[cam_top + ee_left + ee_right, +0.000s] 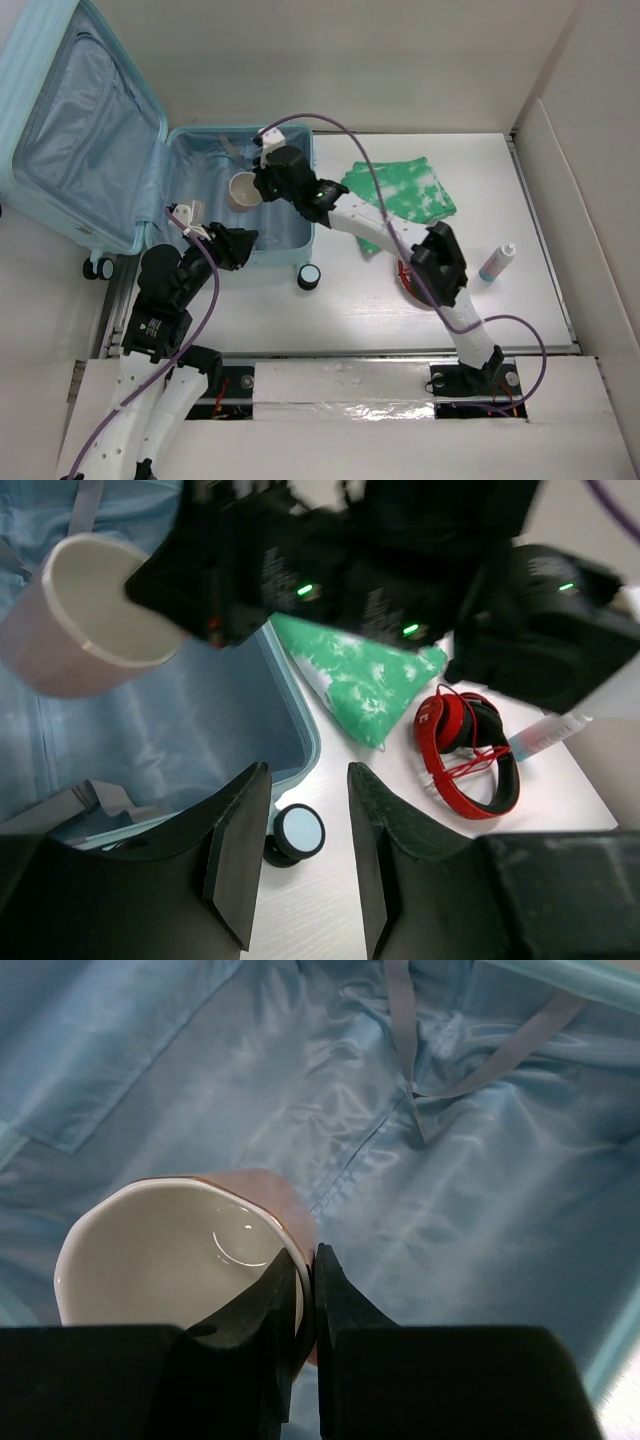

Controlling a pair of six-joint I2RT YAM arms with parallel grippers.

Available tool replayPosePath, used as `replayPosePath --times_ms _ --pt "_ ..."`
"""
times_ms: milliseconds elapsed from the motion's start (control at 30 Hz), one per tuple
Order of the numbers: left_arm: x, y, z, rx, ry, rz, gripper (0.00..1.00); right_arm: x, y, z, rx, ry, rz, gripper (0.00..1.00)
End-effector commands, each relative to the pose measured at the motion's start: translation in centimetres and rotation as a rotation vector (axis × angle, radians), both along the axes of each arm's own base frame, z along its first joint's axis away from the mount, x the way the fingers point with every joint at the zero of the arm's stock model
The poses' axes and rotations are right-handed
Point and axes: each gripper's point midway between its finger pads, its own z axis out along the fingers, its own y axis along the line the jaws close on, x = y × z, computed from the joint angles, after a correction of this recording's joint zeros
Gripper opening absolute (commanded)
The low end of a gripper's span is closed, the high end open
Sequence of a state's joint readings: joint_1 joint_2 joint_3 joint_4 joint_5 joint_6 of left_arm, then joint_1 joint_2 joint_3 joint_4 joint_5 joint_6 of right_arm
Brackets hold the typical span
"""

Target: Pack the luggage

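1. On the left part of the table point(350, 305), the luggage point(70, 130) lies open, with its lid turned out to the far left and its lined base facing up.
2. The right gripper point(308, 1260) is over this base, between the luggage walls. It is clenched on the rim of a pink cup point(170, 1260), one finger inside and one outside.
3. The left gripper point(308, 780) hangs above the near wall of the luggage, jaws apart, holding nothing.
4. A green cloth point(405, 192) and red headphones point(470, 750) lie on the table to the right of the luggage.
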State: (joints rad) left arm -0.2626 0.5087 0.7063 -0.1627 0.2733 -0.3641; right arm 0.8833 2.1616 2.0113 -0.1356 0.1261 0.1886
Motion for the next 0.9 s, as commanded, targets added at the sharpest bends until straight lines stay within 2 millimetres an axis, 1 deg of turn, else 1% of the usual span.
replayPosePath --times_ms 0,33,67,100,167,200,267,300,333,367,400,433,467,500,533,567,600,633,667,700,733,767,800,833,867 --pt "0.0 0.2 1.7 -0.016 -0.044 0.015 0.33 0.9 2.6 7.1 0.099 -0.183 -0.07 0.0" --pt "0.0 0.2 1.7 -0.016 -0.044 0.016 0.33 0.6 3.6 6.8 0.095 -0.19 -0.056 0.0" --pt "-0.1 0.3 1.8 -0.015 -0.044 0.022 0.33 1.6 3.8 4.9 0.053 -0.194 -0.086 0.0" --pt "0.0 0.5 1.8 -0.014 -0.043 0.033 0.33 1.6 4.4 5.4 0.066 -0.217 -0.093 0.0" --pt "-0.1 0.6 2.0 -0.016 -0.047 0.038 0.32 2.6 4.2 4.4 0.031 -0.246 -0.137 0.0" --pt "0.0 0.8 2.0 -0.015 -0.046 0.05 0.31 2.7 4.8 3.5 0.026 -0.257 -0.146 0.0" --pt "0.0 1.1 2.1 -0.017 -0.044 0.067 0.3 3.5 4.1 2.1 -0.018 -0.268 -0.194 0.0" --pt "0.1 1.4 2.1 -0.017 -0.043 0.086 0.3 3.9 4.3 2.1 0.01 -0.287 -0.219 0.0" --pt "0.2 1.5 2.0 -0.017 -0.036 0.094 0.29 3.6 4.5 1.2 -0.026 -0.306 -0.22 0.0" --pt "0.2 1.6 2.1 -0.017 -0.039 0.101 0.29 3.7 4.2 0.8 -0.05 -0.327 -0.257 0.0" --pt "0.3 1.8 2.2 -0.02 -0.037 0.114 0.28 4.0 3.9 1.0 -0.036 -0.347 -0.289 0.0" --pt "0.3 1.9 2.2 -0.021 -0.035 0.12 0.28 4.2 3.6 0.6 -0.045 -0.353 -0.307 0.0" --pt "0.3 2.0 2.1 -0.022 -0.031 0.127 0.28 4.0 3.5 0.3 -0.057 -0.357 -0.332 0.0" --pt "0.4 2.2 2.2 -0.024 -0.032 0.139 0.27 4.1 3.2 0.5 -0.052 -0.372 -0.351 0.0" --pt "0.4 2.2 2.2 -0.025 -0.031 0.142 0.28 3.7 3.5 0.4 -0.052 -0.378 -0.353 0.0" --pt "0.4 2.3 2.3 -0.026 -0.031 0.146 0.27 3.6 3.4 0.4 -0.05 -0.383 -0.352 0.0" --pt "0.5 2.3 2.2 -0.025 -0.03 0.152 0.27 2.9 4.0 -0.8 -0.063 -0.374 -0.325 0.0" --pt "0.5 2.4 2.4 -0.029 -0.032 0.156 0.27 2.7 4.1 -1.3 -0.064 -0.367 -0.312 0.0" --pt "0.5 2.4 2.3 -0.029 -0.032 0.158 0.27 1.9 4.6 -1.5 -0.049 -0.353 -0.294 0.03" --pt "0.5 2.5 2.4 -0.029 -0.033 0.163 0.27 1.1 4.8 -3.3 -0.071 -0.331 -0.274 0.11" --pt "0.5 2.5 2.4 -0.03 -0.033 0.164 0.27 0.7 4.8 -3.8 -0.069 -0.315 -0.26 0.16" --pt "0.5 2.6 2.4 -0.03 -0.033 0.166 0.27 -0.5 5.2 -4.5 -0.052 -0.29 -0.215 0.24" --pt "0.5 2.6 2.4 -0.03 -0.034 0.169 0.27 -0.8 5.5 -3.1 -0.012 -0.295 -0.203 0.28" --pt "0.5 2.6 2.4 -0.031 -0.034 0.17 0.27 -1.2 5.1 -4.5 -0.039 -0.28 -0.185 0.31" --pt "0.6 2.7 2.4 -0.031 -0.032 0.172 0.27 -1.6 5.3 -4.6 -0.015 -0.257 -0.173 0.34"
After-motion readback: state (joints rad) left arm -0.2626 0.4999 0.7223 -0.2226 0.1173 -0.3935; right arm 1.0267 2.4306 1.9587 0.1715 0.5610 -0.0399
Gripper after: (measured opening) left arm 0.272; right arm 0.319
